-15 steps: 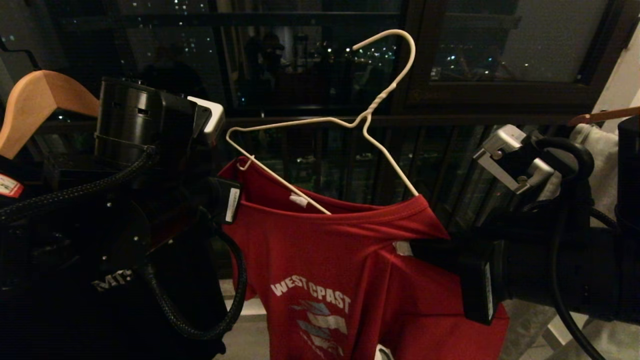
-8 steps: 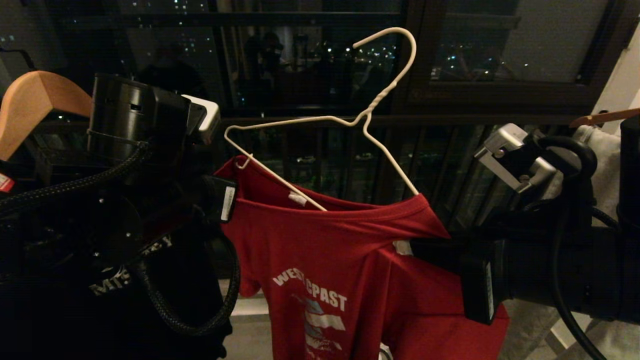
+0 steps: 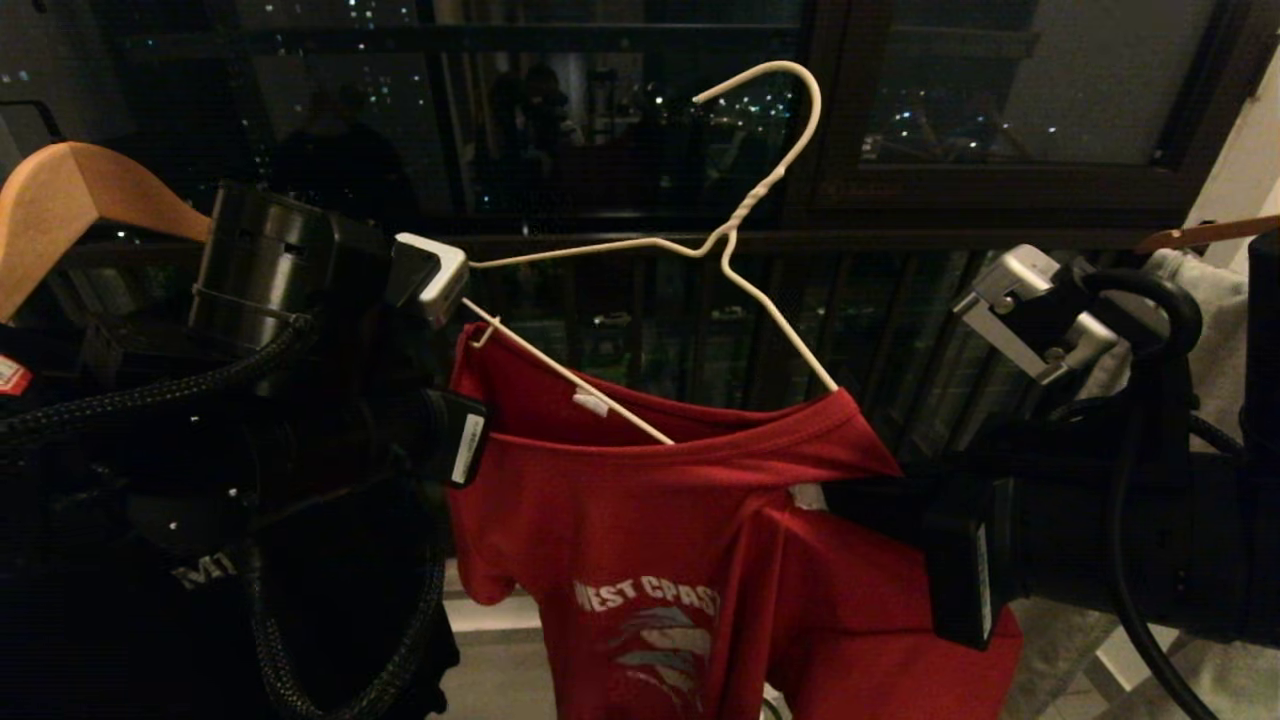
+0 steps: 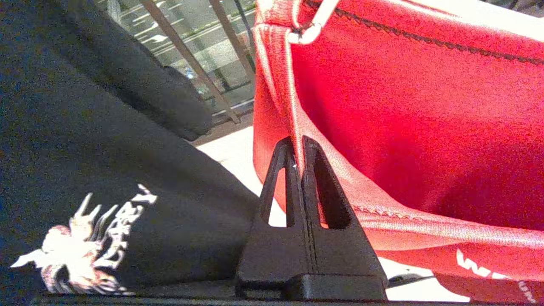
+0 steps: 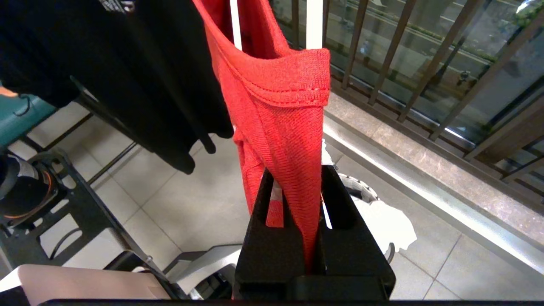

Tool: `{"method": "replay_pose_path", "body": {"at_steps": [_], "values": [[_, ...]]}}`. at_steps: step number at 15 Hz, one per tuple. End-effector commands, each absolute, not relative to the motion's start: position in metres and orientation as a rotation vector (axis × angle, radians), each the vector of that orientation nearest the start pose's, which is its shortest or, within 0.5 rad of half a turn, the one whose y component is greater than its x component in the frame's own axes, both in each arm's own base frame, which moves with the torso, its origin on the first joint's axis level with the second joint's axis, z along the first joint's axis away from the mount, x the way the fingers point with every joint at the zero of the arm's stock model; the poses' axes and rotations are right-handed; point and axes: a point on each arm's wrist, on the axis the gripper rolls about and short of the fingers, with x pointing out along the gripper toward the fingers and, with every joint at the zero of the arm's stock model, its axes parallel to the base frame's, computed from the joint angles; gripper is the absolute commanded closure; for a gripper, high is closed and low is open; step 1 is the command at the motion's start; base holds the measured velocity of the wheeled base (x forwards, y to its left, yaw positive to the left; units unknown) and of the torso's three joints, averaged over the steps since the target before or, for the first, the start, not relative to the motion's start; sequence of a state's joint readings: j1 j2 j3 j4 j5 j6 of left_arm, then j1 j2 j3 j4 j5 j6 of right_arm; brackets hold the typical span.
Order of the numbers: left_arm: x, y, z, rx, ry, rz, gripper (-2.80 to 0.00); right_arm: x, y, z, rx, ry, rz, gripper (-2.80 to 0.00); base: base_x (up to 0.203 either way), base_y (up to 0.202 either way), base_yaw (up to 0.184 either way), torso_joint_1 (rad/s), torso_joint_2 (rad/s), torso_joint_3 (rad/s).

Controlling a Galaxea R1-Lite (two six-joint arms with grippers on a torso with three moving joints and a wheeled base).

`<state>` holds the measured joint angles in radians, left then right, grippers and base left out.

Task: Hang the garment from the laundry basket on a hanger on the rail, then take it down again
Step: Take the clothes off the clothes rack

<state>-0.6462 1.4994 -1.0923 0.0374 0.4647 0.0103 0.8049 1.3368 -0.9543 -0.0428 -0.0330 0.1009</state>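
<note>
Red T-shirt (image 3: pixel 700 560): draped half onto the white wire hanger (image 3: pixel 740 220), pinched at both shoulders and stretched between the two claws; likely held taut so the collar can be worked over the wire.
Black printed T-shirt (image 4: pixel 93 178): hangs just beside the left claw, on the far side from the red cloth.
Right gripper (image 5: pixel 297 199): clenched on a bunched fold of the red shoulder fabric, which rises straight out of its jaws; the shirt's collar sits above it.
Left gripper (image 4: pixel 296 165): clamped tight on the thin neckline edge, with the hanger's notch hook just above its tips.
Wooden hanger (image 3: pixel 80 200): behind the left arm, apart from the work.
Laundry basket (image 5: pixel 365 199): below the right claw, partly hidden.
Judgement: dressing the hanger looks unfinished; one wire shoulder is bare.
</note>
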Motion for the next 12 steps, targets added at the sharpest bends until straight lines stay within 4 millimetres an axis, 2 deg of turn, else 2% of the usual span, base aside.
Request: {"method": "replay_pose_path", "body": {"at_steps": [1,4,7,12], "values": [[0.217,-0.148,0.254,0.246,0.384,-0.167,0.00,0.151,0.156,0.262,-0.046,0.355,0.746,0.00,0.000,0.000,0.000,0.000,0.00,0.000],[0.230,-0.125,0.270,0.196,0.339,-0.067,0.00,0.151,0.156,0.263,-0.045,0.354,0.747,0.00,0.000,0.000,0.000,0.000,0.00,0.000],[0.229,-0.105,0.290,0.156,0.284,-0.001,0.00,0.152,0.157,0.262,-0.048,0.359,0.746,0.00,0.000,0.000,0.000,0.000,0.00,0.000],[0.241,-0.098,0.288,0.157,0.294,0.067,0.00,0.151,0.156,0.262,-0.049,0.359,0.746,0.00,0.000,0.000,0.000,0.000,0.00,0.000]]}}
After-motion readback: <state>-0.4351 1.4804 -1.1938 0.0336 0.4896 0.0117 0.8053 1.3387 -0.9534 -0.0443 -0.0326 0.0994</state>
